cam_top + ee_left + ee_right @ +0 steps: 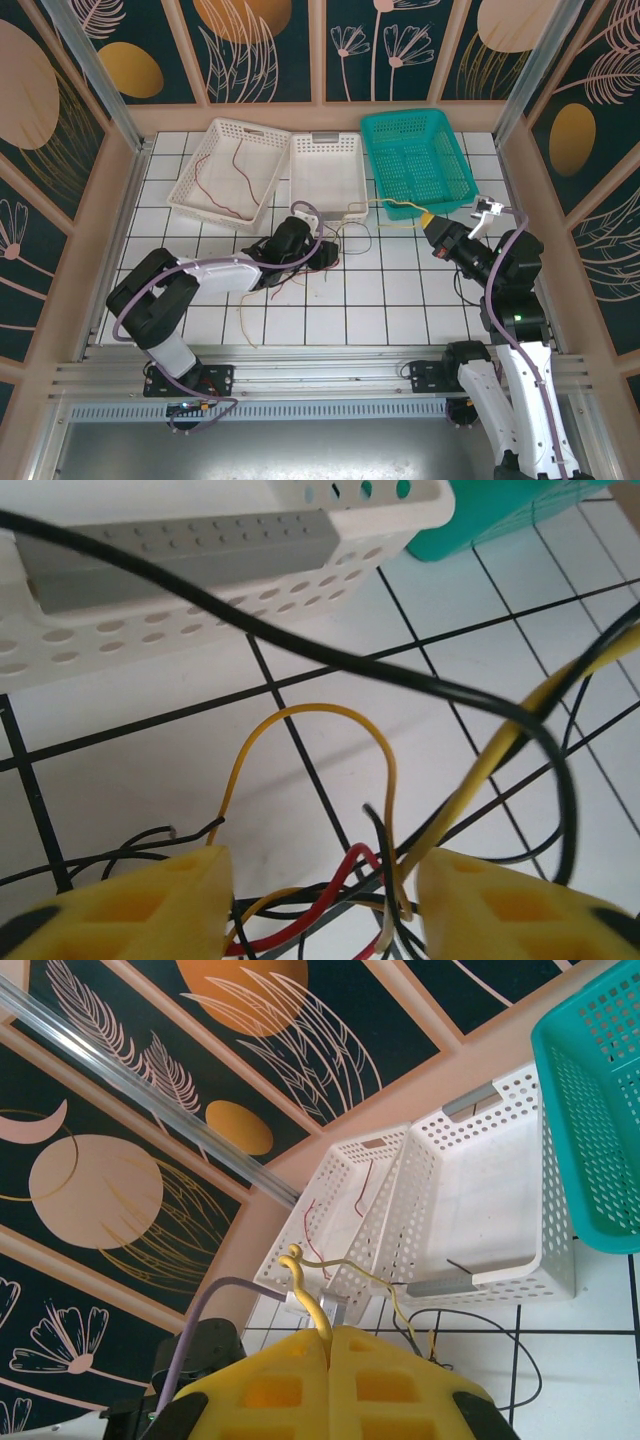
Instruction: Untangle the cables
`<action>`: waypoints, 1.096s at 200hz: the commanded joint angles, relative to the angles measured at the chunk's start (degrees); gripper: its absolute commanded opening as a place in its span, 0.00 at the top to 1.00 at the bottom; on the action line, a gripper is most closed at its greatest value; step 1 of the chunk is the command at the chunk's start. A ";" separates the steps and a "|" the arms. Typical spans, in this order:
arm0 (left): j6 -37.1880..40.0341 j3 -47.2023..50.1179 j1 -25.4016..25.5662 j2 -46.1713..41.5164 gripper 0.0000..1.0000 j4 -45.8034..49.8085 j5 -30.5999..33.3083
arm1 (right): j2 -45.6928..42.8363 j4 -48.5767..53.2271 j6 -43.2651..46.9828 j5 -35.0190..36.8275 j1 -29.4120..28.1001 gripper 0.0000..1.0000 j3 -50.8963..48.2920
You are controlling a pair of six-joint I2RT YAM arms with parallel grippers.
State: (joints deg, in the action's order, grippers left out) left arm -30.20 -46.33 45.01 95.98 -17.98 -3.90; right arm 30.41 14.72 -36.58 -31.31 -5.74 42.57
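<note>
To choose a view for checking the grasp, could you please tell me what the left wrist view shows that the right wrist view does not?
Left wrist: the left pincer open astride a knot of red cable and black cable. Right wrist: the right pincer shut on the yellow cable, and the leftmost basket with a loose red wire inside. Both: that yellow cable, the middle white basket and the teal basket.

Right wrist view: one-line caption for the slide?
Right gripper shut on a yellow cable, white baskets and teal basket beyond.
</note>
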 commanded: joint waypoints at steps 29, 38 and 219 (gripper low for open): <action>0.79 0.68 0.31 1.16 0.68 -1.35 1.57 | -1.12 -2.10 -1.02 0.61 -0.59 1.00 0.32; 0.92 0.79 0.34 0.81 0.72 -1.51 1.96 | -1.23 -1.84 -1.04 0.93 -0.58 1.00 0.32; 5.63 9.01 -0.11 -20.97 1.00 16.11 13.96 | 2.63 14.40 3.21 31.76 -0.38 1.00 10.92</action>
State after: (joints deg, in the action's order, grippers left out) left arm -25.56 -39.42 45.34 77.19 -7.07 5.15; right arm 32.40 29.10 -35.22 -5.67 -6.17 49.84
